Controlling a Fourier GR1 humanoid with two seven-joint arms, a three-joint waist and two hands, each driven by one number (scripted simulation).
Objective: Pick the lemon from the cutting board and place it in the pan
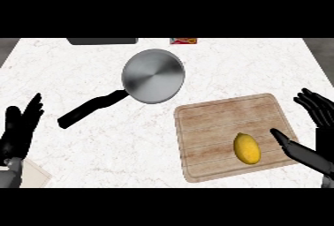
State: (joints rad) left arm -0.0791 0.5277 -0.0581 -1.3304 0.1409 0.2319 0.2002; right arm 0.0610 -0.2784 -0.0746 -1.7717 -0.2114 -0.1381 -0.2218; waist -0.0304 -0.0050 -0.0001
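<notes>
Robot hand on the right (301, 152) shows at the right edge of the head view, spread wide with its fingers (316, 107) up and its thumb stretched toward the lemon, stopping just short of it; it holds nothing. The left robot hand (18, 130) rests at the left edge, also spread, fingers up, and has hold of nothing.

Both sit over the white marbled counter (65, 70), which fills the view. On its lower right part lies the wooden cutting board (215, 119), a pale brown rectangle turned slightly askew. Up and to the left of the board, close to it but apart, sits the pan (153, 76), round and grey, with its black handle (91, 108) running down toward the lower left.

The lemon (247, 148) lies on the cutting board, in the board's lower right part, its long side running up and down.

At the counter's far edge, a dark grey object (102, 41) and a small red and yellow packet (183, 41) are cut off by the view's top. A pale slab corner (36, 176) shows at the lower left, beside the left forearm.
</notes>
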